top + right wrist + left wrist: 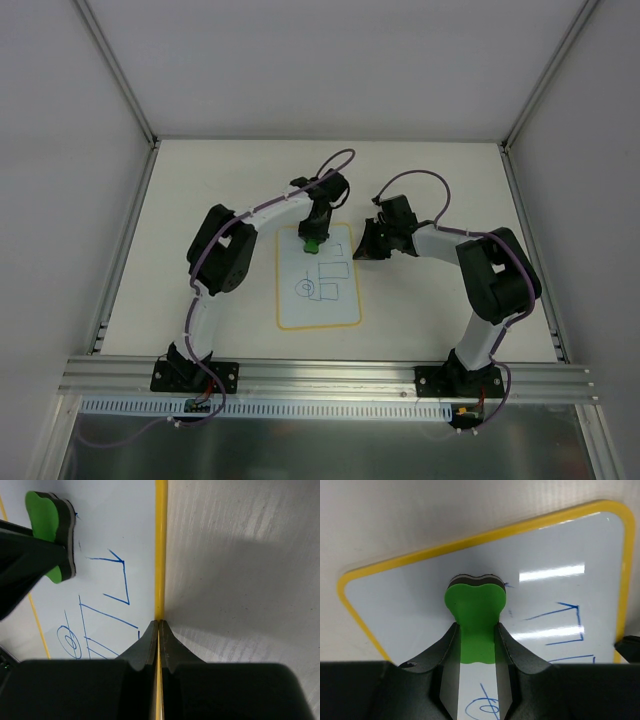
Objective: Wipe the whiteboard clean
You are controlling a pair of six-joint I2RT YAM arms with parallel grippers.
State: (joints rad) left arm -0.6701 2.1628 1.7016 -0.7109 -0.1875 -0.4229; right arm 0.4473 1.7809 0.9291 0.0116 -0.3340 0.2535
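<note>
Top external: whiteboard (318, 312) lengthwise near-to-far, left gripper (476, 635) tight on green eraser (475, 605), right gripper (158, 628) closed

The eraser (312, 244) sits on the whiteboard's (320, 314) far end, the right end effector (362, 246) at its right edge.

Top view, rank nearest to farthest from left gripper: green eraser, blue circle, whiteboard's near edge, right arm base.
1. green eraser: in the left gripper
2. blue circle: left half of whiteboard
3. near edge: board's bottom
4. right arm base: bottom right
</note>
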